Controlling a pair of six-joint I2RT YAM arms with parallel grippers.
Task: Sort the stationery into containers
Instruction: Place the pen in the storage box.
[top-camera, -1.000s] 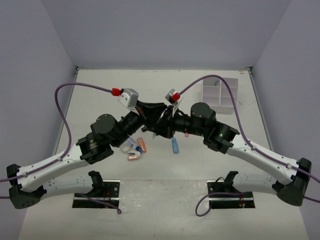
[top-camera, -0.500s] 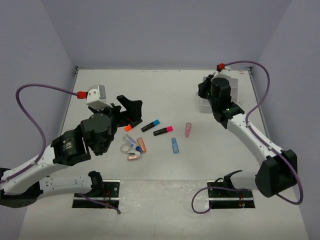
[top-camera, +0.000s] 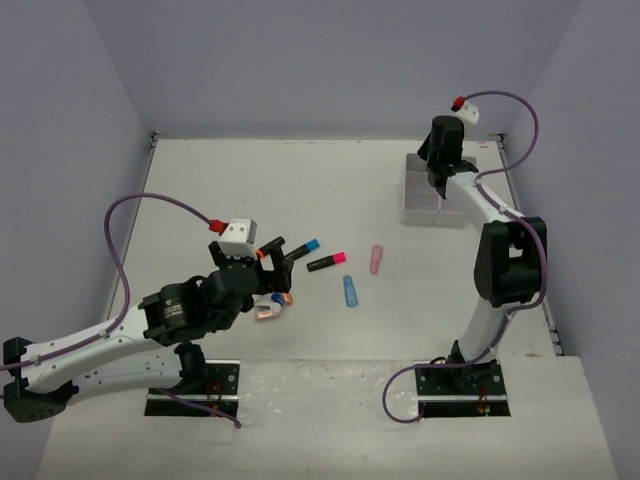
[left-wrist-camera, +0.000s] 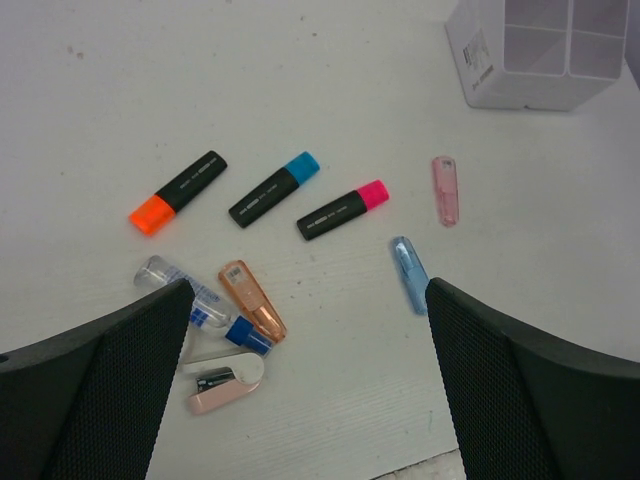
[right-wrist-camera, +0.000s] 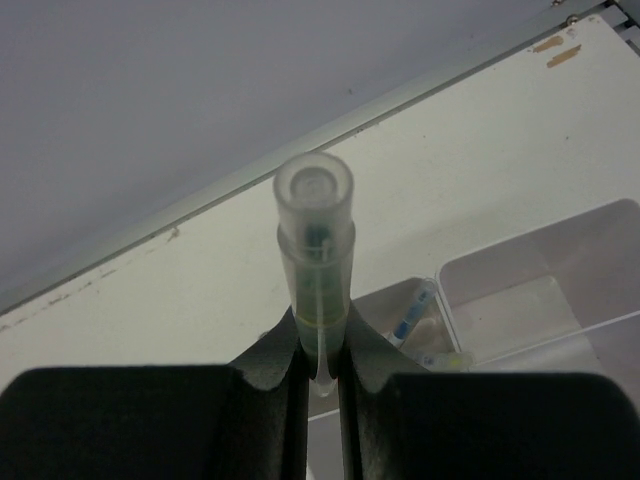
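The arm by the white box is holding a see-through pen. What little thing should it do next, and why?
Probably lower it a little and open the jaws. The right gripper is shut on the clear pen, held above the white organiser box, so letting go there should drop it into a compartment.

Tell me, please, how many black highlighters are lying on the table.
3, side by side in the left wrist view: the orange-capped highlighter at left, the blue-capped highlighter in the middle, the pink-capped highlighter at right. More could be hidden inside the organiser box.
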